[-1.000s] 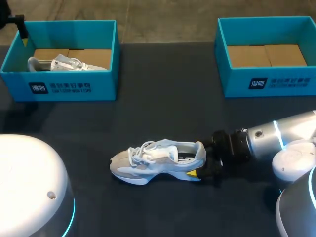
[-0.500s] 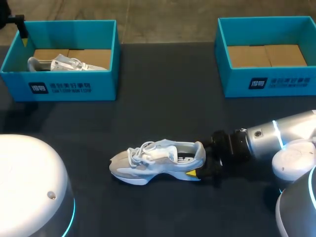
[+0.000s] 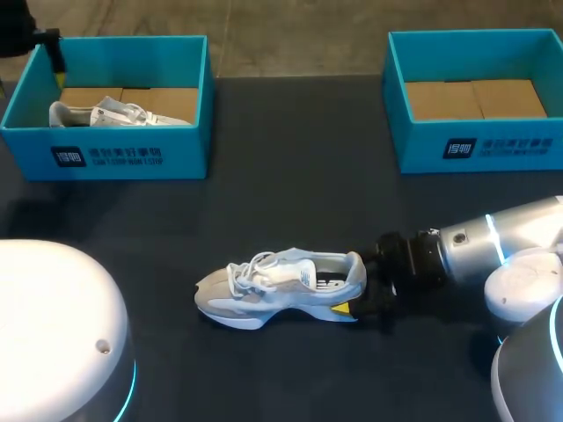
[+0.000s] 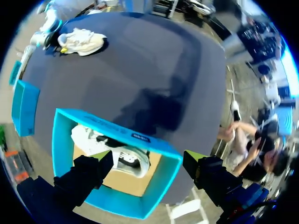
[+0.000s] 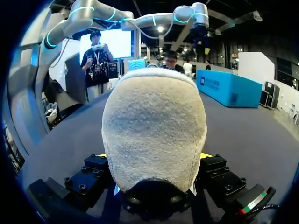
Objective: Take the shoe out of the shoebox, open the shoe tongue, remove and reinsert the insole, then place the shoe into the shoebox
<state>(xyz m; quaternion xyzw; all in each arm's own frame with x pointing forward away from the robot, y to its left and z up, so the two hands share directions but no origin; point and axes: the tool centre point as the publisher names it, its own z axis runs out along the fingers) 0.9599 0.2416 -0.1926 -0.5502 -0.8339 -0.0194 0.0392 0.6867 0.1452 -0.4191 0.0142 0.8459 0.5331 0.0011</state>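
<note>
Shoe: upright on the surface.
Right jaws: seemingly clamped on its heel.
Left jaws: spread wide, empty, over left shoebox.

Matt dark table, rough suede-like shoe heel, smooth teal cardboard shoebox, glossy right arm casing

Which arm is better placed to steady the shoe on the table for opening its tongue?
Right: its fingers grip the heel of the shoe; the left fingers hang open over the far box.
</note>
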